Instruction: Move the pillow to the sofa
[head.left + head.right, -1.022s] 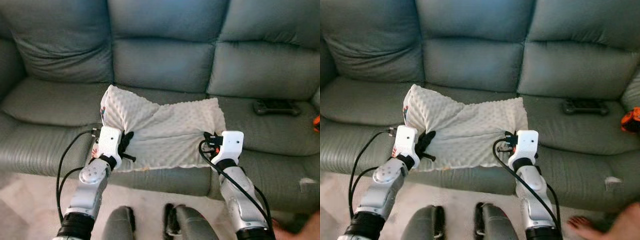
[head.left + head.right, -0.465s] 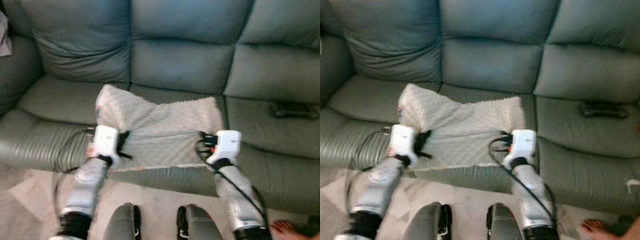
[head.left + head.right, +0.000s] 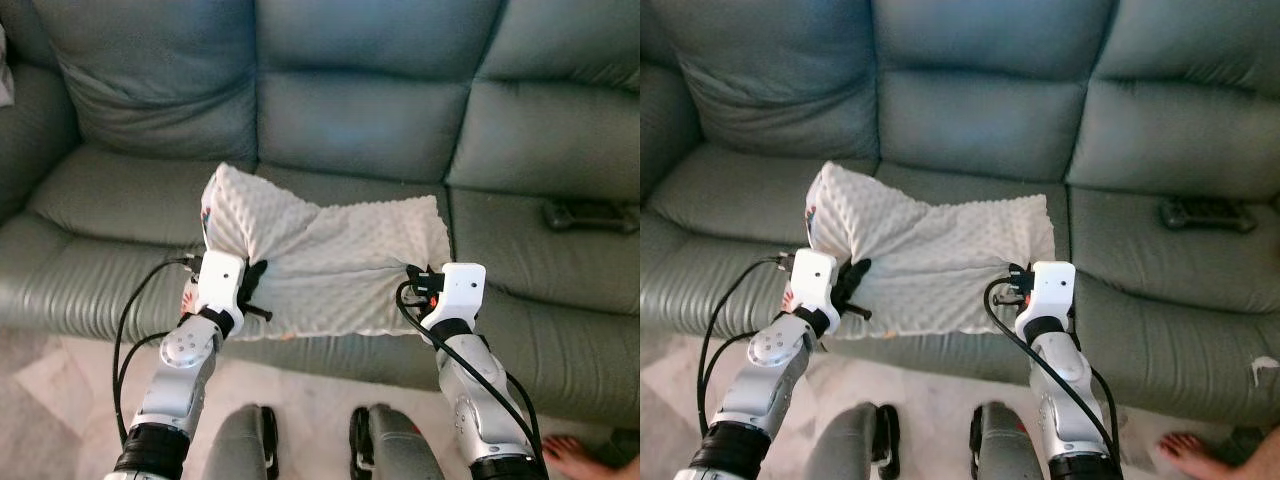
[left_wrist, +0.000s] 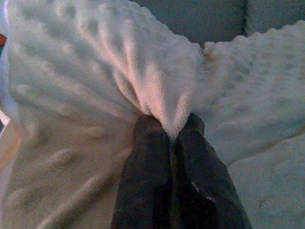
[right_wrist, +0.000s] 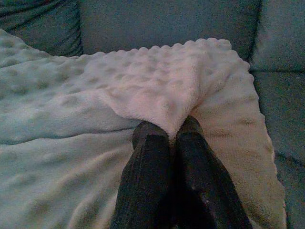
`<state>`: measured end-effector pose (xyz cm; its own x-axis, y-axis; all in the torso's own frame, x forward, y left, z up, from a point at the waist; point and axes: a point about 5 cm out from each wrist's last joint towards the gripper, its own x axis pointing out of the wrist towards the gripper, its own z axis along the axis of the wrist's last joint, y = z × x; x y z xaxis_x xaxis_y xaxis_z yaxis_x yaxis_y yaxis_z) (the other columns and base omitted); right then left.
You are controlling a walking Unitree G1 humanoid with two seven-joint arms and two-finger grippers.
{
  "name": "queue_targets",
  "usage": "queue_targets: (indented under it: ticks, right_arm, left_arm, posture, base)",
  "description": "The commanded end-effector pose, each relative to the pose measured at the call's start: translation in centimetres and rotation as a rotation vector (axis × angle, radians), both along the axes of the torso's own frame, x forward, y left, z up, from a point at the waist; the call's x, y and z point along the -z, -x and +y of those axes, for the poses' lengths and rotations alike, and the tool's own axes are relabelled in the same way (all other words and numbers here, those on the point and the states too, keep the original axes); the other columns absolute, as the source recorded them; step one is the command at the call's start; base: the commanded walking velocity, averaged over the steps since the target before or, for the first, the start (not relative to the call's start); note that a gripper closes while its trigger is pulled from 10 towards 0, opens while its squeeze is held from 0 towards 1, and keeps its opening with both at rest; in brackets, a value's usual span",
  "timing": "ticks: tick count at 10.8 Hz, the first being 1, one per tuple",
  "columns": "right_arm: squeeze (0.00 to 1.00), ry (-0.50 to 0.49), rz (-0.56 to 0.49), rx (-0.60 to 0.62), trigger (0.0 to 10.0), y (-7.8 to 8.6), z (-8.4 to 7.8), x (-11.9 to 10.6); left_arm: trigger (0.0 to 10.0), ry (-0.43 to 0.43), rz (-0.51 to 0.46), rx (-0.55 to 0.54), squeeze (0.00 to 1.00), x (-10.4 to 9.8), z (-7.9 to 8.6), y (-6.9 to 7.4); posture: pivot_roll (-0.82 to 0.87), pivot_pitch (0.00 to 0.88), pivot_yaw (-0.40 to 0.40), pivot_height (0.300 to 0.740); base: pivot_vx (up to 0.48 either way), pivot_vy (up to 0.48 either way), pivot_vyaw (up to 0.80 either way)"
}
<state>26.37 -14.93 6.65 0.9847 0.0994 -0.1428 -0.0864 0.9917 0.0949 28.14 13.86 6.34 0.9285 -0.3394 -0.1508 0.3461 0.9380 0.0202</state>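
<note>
A white bumpy-textured pillow (image 3: 325, 260) hangs spread between my two arms, over the front edge of the grey-green sofa's seat (image 3: 120, 205). My left gripper (image 4: 170, 136) is shut on a pinch of its fabric near the left side, with the black fingers (image 3: 252, 283) pressed into the pillow. My right gripper (image 5: 170, 132) is shut on a fold at the pillow's right edge, just ahead of its white wrist housing (image 3: 458, 288). A bit of coloured print shows at the pillow's left corner (image 3: 205, 222).
A black game controller (image 3: 588, 215) lies on the right seat cushion. The sofa back cushions (image 3: 350, 120) rise behind the pillow. A person's bare foot (image 3: 575, 458) rests on the pale floor at the lower right. My legs show at the bottom edge.
The camera has swung a little left and steadied; the blur is gone. Both grippers still hold the pillow in the same way, over the seat's front.
</note>
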Motion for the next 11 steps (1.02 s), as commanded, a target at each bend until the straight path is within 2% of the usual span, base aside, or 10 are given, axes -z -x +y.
queue_targets:
  ticks: [1, 4, 11]
  right_arm:
    - [0.0, -0.002, -0.009, 0.0, 10.0, 0.17, 0.16, -0.1]
    - [0.0, -0.009, -0.014, -0.003, 10.0, 0.21, 0.24, -0.13]
    - [0.0, -0.004, -0.016, 0.004, 10.0, 0.09, 0.03, -0.18]
  left_arm:
    - [10.0, -0.015, -0.003, 0.002, 0.0, 0.16, 0.08, 0.18]
    - [10.0, -0.022, -0.002, 0.005, 0.0, 0.24, 0.0, 0.19]
    - [10.0, 0.023, 0.005, 0.048, 0.0, -0.01, -0.46, 0.13]
  posture:
    - [-0.07, 0.194, 0.017, 0.658]
    - [-0.07, 0.197, 0.02, 0.614]
    - [-0.07, 0.195, 0.018, 0.614]
  base:
    - [0.0, 0.0, 0.0]
    - [0.0, 0.0, 0.0]
    - [0.0, 0.0, 0.0]
